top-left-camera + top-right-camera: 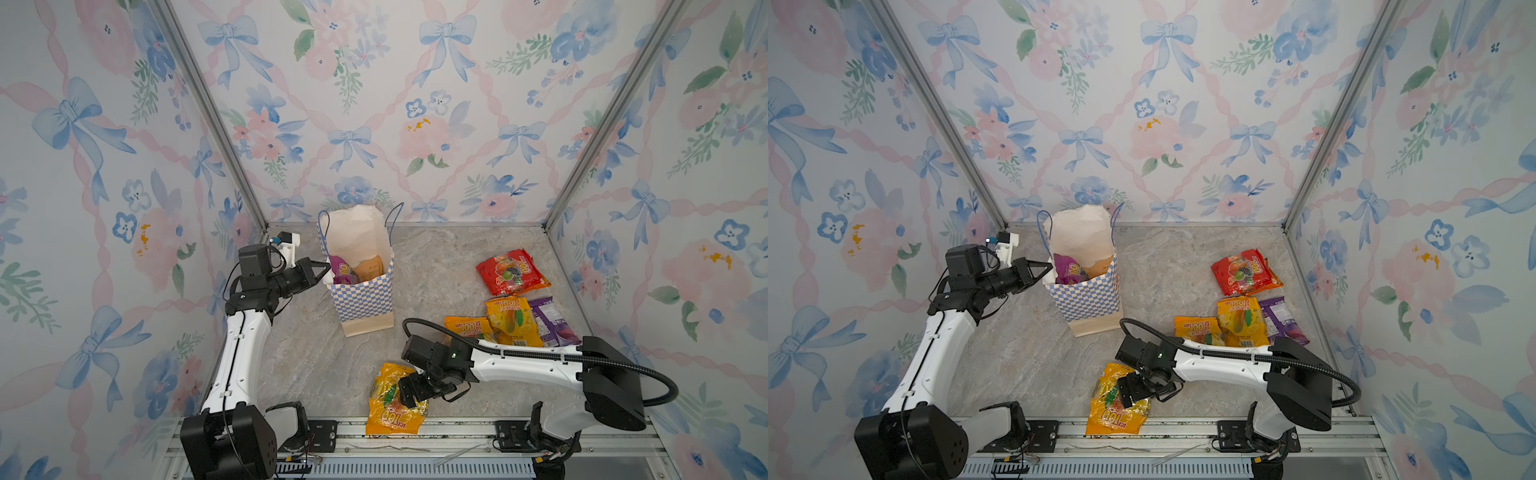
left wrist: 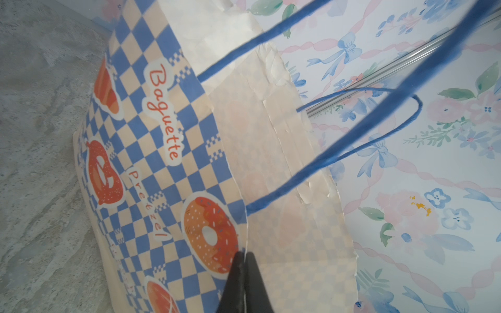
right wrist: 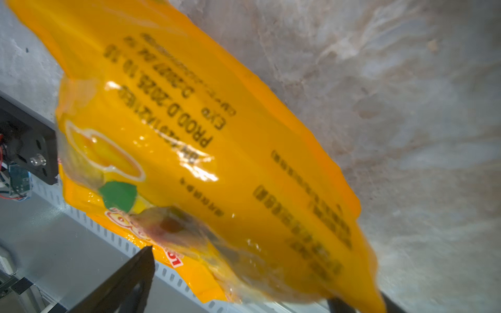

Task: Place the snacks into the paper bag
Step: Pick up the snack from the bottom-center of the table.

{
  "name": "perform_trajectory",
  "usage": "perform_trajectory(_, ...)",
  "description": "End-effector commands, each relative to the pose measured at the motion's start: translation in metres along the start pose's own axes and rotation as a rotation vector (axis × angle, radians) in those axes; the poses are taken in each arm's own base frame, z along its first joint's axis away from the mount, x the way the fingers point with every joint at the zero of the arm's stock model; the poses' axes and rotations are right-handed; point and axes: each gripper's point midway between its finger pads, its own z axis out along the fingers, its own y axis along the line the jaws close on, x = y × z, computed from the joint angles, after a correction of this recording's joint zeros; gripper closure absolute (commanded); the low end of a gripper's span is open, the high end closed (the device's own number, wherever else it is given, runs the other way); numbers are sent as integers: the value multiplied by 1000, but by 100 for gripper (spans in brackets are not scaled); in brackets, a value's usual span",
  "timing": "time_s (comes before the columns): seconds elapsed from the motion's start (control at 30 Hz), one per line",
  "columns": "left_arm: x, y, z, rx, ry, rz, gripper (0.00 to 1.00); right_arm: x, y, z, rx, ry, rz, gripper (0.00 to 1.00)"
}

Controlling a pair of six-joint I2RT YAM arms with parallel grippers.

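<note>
Right gripper point(image 1: 411, 392) is hovering, jaws spread, straddling yellow pouch point(image 1: 392, 417) at worktop point(image 1: 316, 353) front edge. Paper bag point(image 1: 363, 297) is standing toward back edge, left of centre; left gripper point(image 2: 244, 260) is pinching its rim. Red pack point(image 1: 509, 272) is lying near right edge.

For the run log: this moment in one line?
left jaws: shut on paper bag | right jaws: open at front yellow pouch | in bag: purple pouch, orange-tan pouch | loose: red pouch, purple packet, mango pouch, orange pouch
</note>
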Motion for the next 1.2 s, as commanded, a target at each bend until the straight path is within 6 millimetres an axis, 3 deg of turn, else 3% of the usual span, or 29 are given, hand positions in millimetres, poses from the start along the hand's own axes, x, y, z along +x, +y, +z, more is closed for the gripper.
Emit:
perform_trajectory(0.0, 3, -3, -2, 17, 3, 27, 100, 1, 0, 10, -17, 2, 21, 4)
perform_trajectory(0.2, 2, -3, -1, 15, 2, 28, 100, -8, -15, 25, -14, -5, 68, 0)
perform_trajectory(0.37, 1, -2, -1, 10, 1, 26, 100, -16, -19, 23, -18, -29, 68, 15)
perform_trajectory(0.5, 1, -1, -1, 9, 1, 25, 100, -21, -23, 17, -15, -42, 70, 34)
perform_trajectory(0.77, 0, 0, 0, 7, 3, 20, 100, -32, -29, -6, 3, -65, 44, 100)
perform_trajectory(0.97, -2, -3, -1, 11, -1, 25, 100, -42, -24, -40, 28, -109, -20, 100)
perform_trajectory(1.17, -1, -3, -1, 13, -2, 29, 100, -59, -18, -107, 36, -216, -94, 100)
